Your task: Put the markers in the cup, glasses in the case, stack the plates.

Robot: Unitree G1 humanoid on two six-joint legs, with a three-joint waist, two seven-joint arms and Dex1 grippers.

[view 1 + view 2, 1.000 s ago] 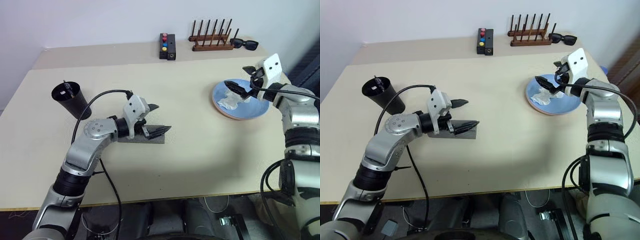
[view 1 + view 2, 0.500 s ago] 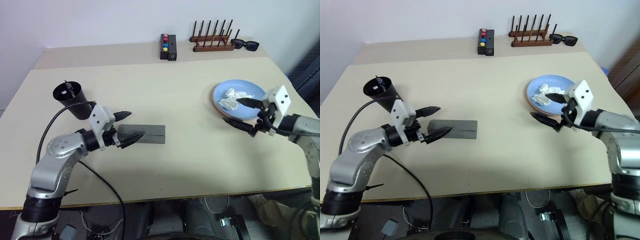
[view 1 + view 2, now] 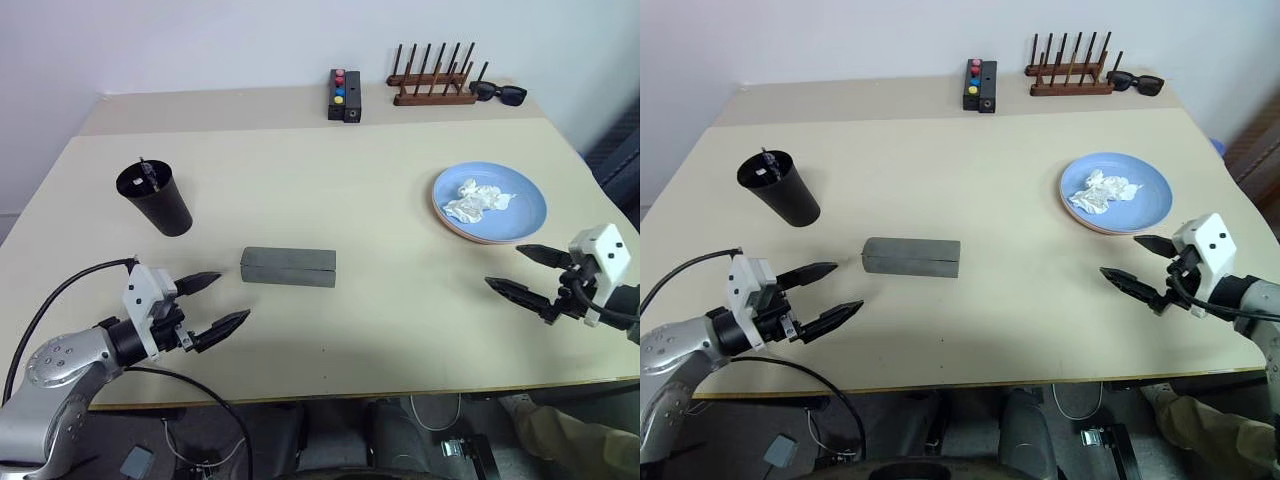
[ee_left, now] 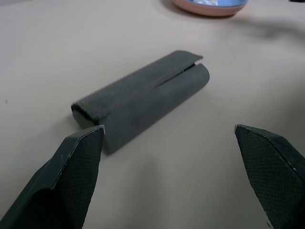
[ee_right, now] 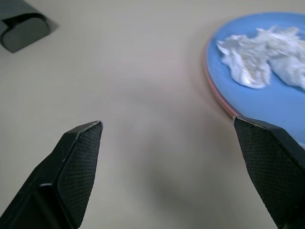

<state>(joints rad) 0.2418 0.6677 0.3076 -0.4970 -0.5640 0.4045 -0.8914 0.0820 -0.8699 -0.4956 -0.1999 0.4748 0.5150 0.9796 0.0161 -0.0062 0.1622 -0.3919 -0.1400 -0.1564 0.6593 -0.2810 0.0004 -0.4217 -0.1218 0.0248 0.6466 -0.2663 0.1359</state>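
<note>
The black cup stands upright at the table's left, and the end of a marker pokes up inside its rim. The grey case lies shut in the middle, also seen in the left wrist view as the case. At the right, the light blue plate rests on the salmon pink plate and carries a crumpled white tissue. The glasses are in plain view. My left gripper hovers open near the front edge, apart from the case. My right gripper is open, in front of the plates, holding nothing.
Along the back edge stand a small black box with coloured buttons, a wooden peg rack and chunky black sunglasses. Bare tabletop lies between the case and the plates.
Both arms have drawn back toward the table's front edge. The left gripper left the case, the right gripper left the plates. Both stayed open.
</note>
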